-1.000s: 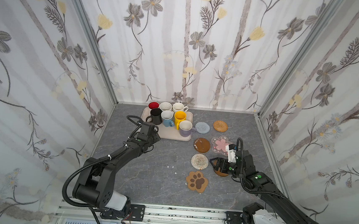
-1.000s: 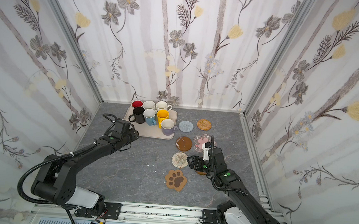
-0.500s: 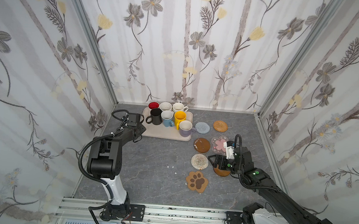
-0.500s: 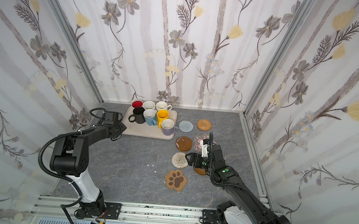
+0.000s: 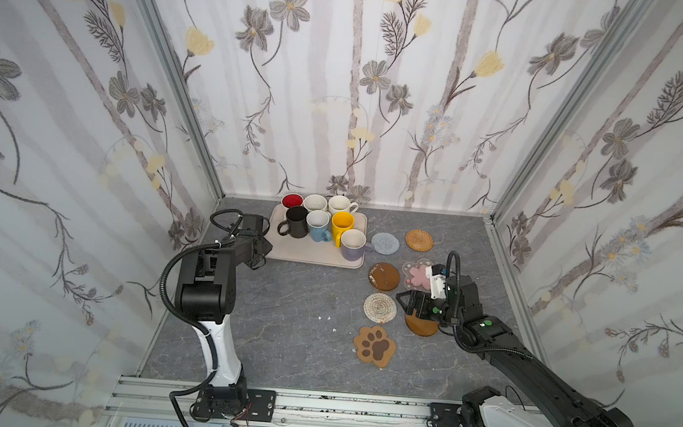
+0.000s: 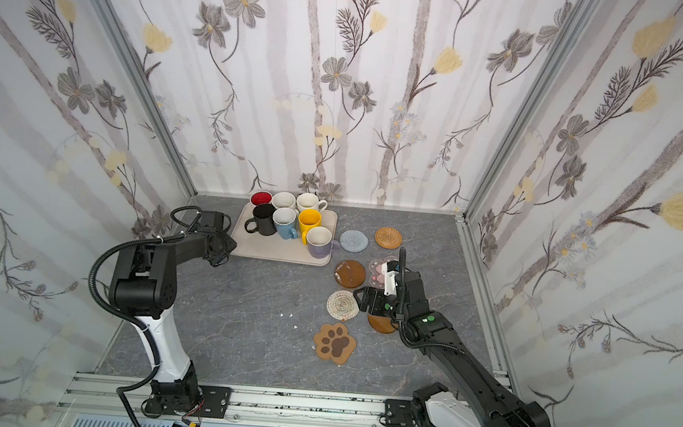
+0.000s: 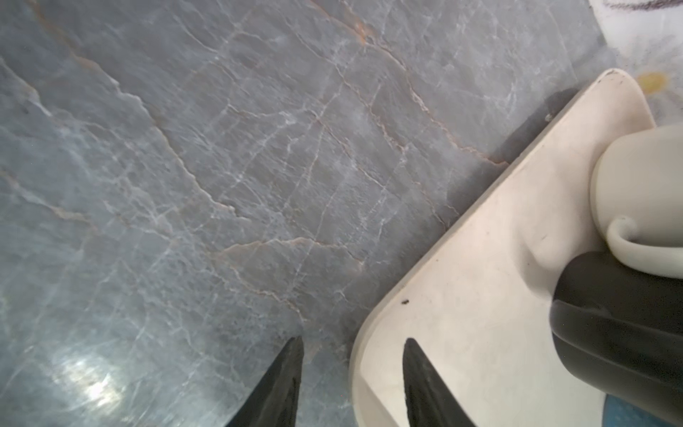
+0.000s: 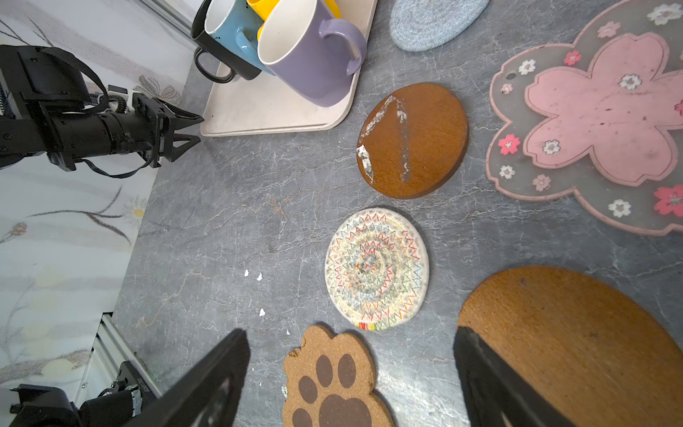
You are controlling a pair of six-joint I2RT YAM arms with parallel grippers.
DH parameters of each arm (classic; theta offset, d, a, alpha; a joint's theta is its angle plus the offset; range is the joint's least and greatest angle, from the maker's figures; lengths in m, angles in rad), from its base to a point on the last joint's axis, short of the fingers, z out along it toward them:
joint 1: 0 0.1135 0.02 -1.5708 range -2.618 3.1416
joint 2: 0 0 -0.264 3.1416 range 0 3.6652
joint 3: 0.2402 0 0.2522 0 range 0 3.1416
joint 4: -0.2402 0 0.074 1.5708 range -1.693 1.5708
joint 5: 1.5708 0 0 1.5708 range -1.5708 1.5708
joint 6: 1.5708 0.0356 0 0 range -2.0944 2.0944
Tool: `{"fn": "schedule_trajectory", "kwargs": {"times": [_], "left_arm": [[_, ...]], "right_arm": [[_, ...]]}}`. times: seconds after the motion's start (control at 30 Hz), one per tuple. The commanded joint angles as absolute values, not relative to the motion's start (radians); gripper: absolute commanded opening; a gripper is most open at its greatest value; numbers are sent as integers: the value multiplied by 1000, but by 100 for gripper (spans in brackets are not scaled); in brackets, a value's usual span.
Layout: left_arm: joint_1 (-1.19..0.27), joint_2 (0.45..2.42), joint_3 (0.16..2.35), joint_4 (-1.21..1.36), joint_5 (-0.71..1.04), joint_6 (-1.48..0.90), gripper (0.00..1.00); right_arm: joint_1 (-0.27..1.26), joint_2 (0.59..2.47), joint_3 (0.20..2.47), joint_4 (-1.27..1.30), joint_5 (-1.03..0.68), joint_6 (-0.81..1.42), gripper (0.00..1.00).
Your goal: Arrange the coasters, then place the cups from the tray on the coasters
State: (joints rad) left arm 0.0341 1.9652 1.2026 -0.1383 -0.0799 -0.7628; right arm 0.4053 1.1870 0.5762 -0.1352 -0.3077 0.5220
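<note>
At the tray's 8 o'clock corner, the left gripper [image 8: 197, 128] has shifted a little leftward within the past second, its arm now reared upright behind it. Its fingers stand partly apart and are narrowing. They straddle the low rim of the beige tray [image 5: 311, 256], one tip over the grey tabletop [image 5: 281, 322] and one over the tray floor, but are clamped on nothing yet.

All seven cups sit bunched on the tray at the table's 11 o'clock. The red-lined mug [image 5: 292, 200], speckled mug [image 5: 315, 202] and white mug [image 5: 340, 204] line the back. The black mug [image 5: 296, 221], light blue mug [image 5: 317, 225] and yellow mug [image 5: 342, 225] stand before them, with the lavender mug [image 5: 353, 244] at the tray's 4 o'clock corner.

The right gripper [image 8: 349, 334] has barely shifted. It hovers with fingers spread wide and empty above the coasters, which lie apart from one another between 1 and 5 o'clock. They are the crochet mat [image 5: 385, 243], rattan mat [image 5: 419, 240], scuffed amber disc [image 5: 384, 276], pink-flower mat [image 5: 416, 274], spiral mat [image 5: 380, 307] and paw-print mat [image 5: 375, 346]. A second amber disc [image 5: 420, 326] is partly hidden beneath the gripper in both top views.

No coaster carries a cup. The left arm's place at the rim suggests a pull or steadying hold on the tray is coming, likely to bring the mugs nearer the mats. A pinch on that thin rim could jostle the crowded cups.
</note>
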Motion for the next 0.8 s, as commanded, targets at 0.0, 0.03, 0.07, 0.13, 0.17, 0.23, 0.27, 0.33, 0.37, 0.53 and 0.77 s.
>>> {"fn": "schedule_trajectory", "kwargs": {"times": [0.0, 0.03, 0.07, 0.13, 0.17, 0.23, 0.27, 0.33, 0.37, 0.53, 0.77], "left_arm": [[39, 1987, 1219, -152, -104, -749, 43], [40, 1992, 1223, -153, -103, -746, 41], [40, 1998, 1227, -153, -101, -743, 40], [40, 2006, 1235, -155, -98, -739, 37], [40, 2009, 1238, -156, -95, -738, 36], [41, 2014, 1242, -156, -87, -736, 33], [40, 2017, 1242, -155, -84, -737, 31], [39, 2022, 1240, -155, -73, -737, 27], [39, 2022, 1239, -155, -71, -736, 25], [40, 2010, 1228, -156, -71, -735, 14], [40, 1986, 1205, -155, -71, -742, 0]], "right_arm": [[404, 1196, 589, -110, -321, 511, 88], [403, 1198, 591, -110, -321, 511, 88], [402, 1198, 591, -110, -321, 511, 88], [402, 1197, 591, -111, -319, 511, 88], [402, 1197, 589, -110, -318, 511, 88], [400, 1201, 588, -111, -320, 511, 88], [401, 1203, 589, -110, -319, 511, 88], [399, 1207, 589, -108, -321, 511, 88], [399, 1210, 589, -106, -321, 511, 88], [398, 1213, 591, -104, -323, 511, 88], [395, 1205, 587, -104, -325, 508, 88]]}}
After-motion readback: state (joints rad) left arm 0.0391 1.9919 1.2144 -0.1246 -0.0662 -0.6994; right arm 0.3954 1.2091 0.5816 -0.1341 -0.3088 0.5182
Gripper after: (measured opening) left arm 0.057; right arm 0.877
